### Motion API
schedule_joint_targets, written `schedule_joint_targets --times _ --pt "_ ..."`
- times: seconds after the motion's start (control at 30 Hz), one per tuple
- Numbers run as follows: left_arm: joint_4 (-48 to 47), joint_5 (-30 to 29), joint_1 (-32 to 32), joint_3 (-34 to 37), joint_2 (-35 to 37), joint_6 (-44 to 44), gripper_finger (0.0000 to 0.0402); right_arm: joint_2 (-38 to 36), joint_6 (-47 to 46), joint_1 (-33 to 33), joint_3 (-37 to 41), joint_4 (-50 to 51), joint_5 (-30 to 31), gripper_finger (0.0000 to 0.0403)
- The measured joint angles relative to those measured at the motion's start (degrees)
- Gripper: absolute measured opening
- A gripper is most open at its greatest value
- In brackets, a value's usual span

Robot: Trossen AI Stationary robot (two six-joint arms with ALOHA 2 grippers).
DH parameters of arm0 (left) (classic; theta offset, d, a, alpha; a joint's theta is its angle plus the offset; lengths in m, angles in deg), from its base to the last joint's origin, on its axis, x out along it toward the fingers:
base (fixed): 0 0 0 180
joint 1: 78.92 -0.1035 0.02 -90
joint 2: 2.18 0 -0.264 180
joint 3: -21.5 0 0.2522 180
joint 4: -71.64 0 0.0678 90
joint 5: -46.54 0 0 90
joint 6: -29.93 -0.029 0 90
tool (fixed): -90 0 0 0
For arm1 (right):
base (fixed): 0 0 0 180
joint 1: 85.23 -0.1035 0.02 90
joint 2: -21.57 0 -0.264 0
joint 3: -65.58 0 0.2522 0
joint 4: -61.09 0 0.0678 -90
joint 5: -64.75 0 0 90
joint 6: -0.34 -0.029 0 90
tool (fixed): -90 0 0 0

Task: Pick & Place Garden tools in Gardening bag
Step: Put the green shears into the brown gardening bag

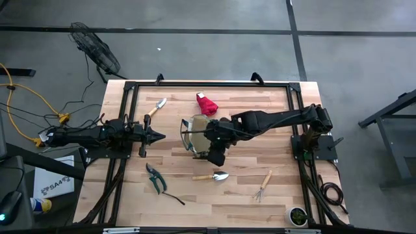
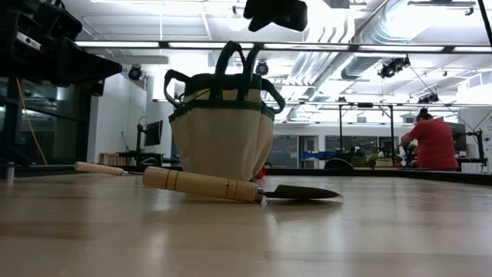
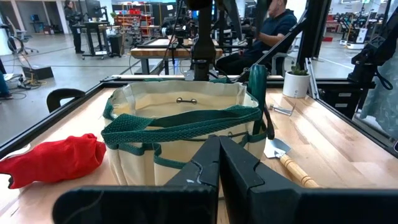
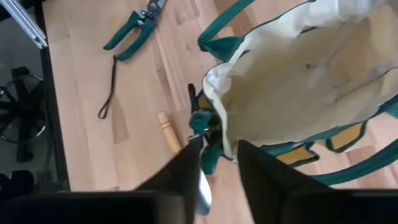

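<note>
High view: gardening bag [image 1: 197,133] sits mid-table, centre of frame; right gripper [image 1: 216,155] is over its lower edge, arm reaching in from the right. Left gripper [image 1: 158,136] is parked at centre-left, tips pointing at the bag, fingers closed together. Red glove [image 1: 207,103] lies just above the bag, trowel [image 1: 156,108] upper left of it, pruning shears [image 1: 155,179] lower left, a second trowel [image 1: 212,176] just below the bag, hand rake [image 1: 263,186] lower right, small potted plant [image 1: 298,216] at the bottom right table corner. Low view: bag upright at centre, wooden-handled trowel lying in front of it, blade pointing right; a person in red [image 2: 433,141] at far right in the background. Left wrist view: fingers shut, tips meeting at bottom centre; bag straight ahead, glove at left. Right wrist view: fingers set narrow in the air above the bag's rim with nothing between them. Shears upper left.
</note>
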Motion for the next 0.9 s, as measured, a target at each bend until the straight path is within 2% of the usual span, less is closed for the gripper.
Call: schedule_joint_targets --times 0.1,0.17,0.47,0.9 --pt "0.01 0.01 -0.02 0.0 0.01 -0.01 0.0001 0.33 1.96 0.01 0.0 -0.08 0.13 0.0021" --pt "0.02 0.02 -0.01 0.0 0.02 -0.01 0.0001 0.62 2.8 -0.04 0.06 -0.16 0.1 0.0009" --pt "0.01 0.02 -0.01 0.0 0.02 0.0 0.0001 0.63 4.41 -0.31 4.66 -6.64 -3.07 0.0003" --pt "0.0 0.02 -0.01 0.0 0.01 0.0 0.0001 0.63 4.37 -0.29 7.88 -11.71 -3.33 0.0002"
